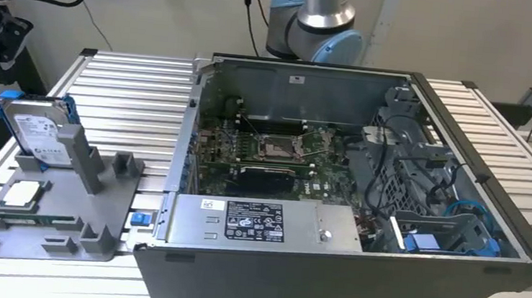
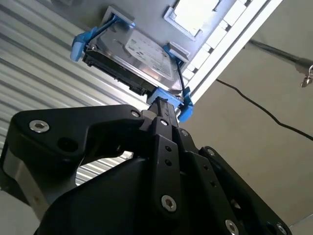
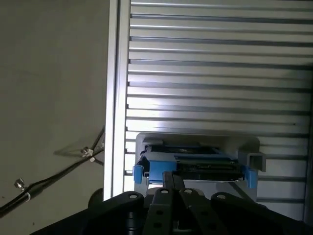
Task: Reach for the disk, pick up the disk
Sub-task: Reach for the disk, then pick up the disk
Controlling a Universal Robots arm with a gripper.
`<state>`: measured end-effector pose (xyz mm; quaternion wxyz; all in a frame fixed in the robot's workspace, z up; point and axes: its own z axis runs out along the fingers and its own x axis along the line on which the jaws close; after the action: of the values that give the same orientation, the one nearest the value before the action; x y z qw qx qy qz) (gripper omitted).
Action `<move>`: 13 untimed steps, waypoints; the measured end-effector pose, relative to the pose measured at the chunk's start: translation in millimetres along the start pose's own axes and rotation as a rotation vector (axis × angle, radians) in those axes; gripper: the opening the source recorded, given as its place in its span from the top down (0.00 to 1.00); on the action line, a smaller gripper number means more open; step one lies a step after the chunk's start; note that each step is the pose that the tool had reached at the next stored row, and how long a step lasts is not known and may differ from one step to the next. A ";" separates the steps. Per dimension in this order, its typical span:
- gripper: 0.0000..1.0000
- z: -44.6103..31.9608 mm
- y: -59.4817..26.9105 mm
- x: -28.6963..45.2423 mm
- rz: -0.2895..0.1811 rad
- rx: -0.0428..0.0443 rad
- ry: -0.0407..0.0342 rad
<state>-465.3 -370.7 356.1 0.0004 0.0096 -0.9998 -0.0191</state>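
Black gripper (image 2: 160,106) hung above the blue-framed silver-grey metal disk (image 2: 142,58), fingers pressed together; ribbed aluminium table (image 1: 127,86), beige wall (image 1: 182,11) behind.

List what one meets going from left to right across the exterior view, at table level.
The disk standing in the grey fixture → the small blue part on the table → the labelled power supply in the open computer case → the blue bracket inside the case.

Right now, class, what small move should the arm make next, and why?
Probably bring the gripper closer to the disk at its blue-framed top edge: the exterior view shows it apart from the disk, which stands upright in the grey holder.
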 end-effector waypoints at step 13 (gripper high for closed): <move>1.00 0.1 0.1 0.3 -0.070 0.0000 0.0026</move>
<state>-465.6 -370.6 356.0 0.0010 0.0447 -0.9988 -0.0191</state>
